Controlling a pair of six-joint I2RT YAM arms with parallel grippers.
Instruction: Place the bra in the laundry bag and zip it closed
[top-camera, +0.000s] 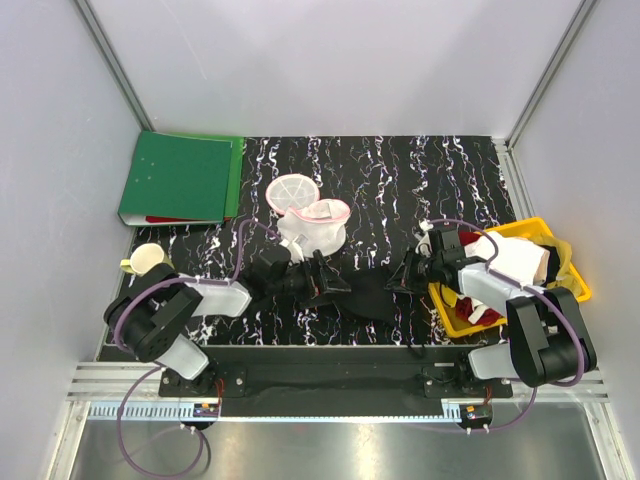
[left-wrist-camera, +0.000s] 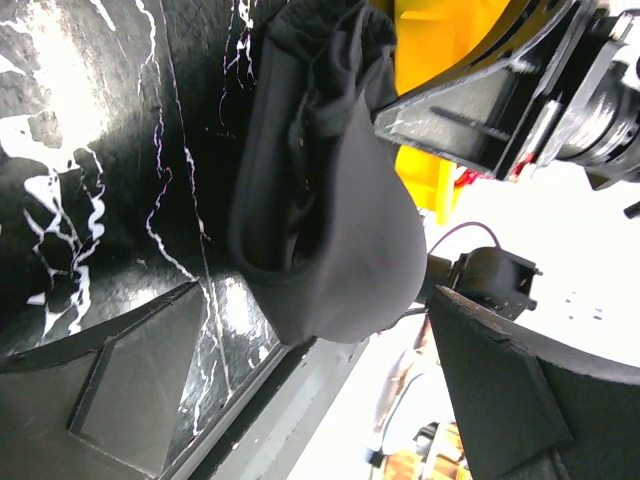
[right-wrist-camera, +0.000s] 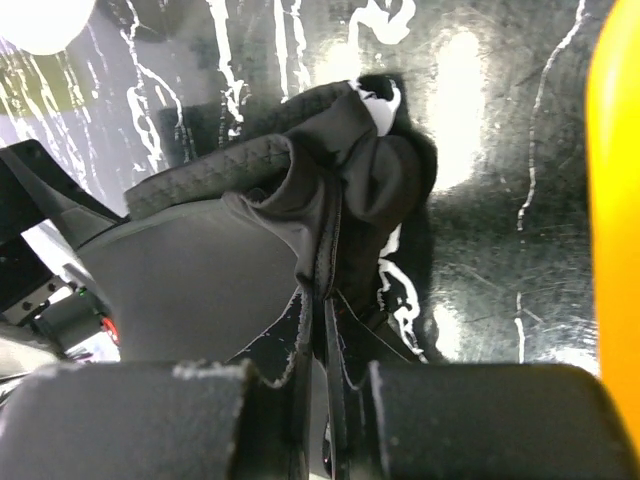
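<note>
The black bra (top-camera: 372, 298) lies bunched on the marbled table between my two grippers. My left gripper (top-camera: 336, 284) stands wide open at its left end. In the left wrist view the rounded cup of the bra (left-wrist-camera: 340, 220) reaches in between the spread fingers of the left gripper (left-wrist-camera: 312, 300), touching neither. My right gripper (top-camera: 408, 275) is at the bra's right end. Its fingers (right-wrist-camera: 480, 420) stand close together with a thin strap of the bra (right-wrist-camera: 250, 250) between them. The white mesh laundry bag (top-camera: 318, 225) stands open behind, its round lid (top-camera: 292, 190) folded back.
A yellow basket (top-camera: 560, 280) with white and red clothes sits at the right, under the right arm. A green binder (top-camera: 180, 178) lies at the back left. A pale cup (top-camera: 147, 259) stands by the left arm. The table's front edge (left-wrist-camera: 260, 400) runs just below the bra.
</note>
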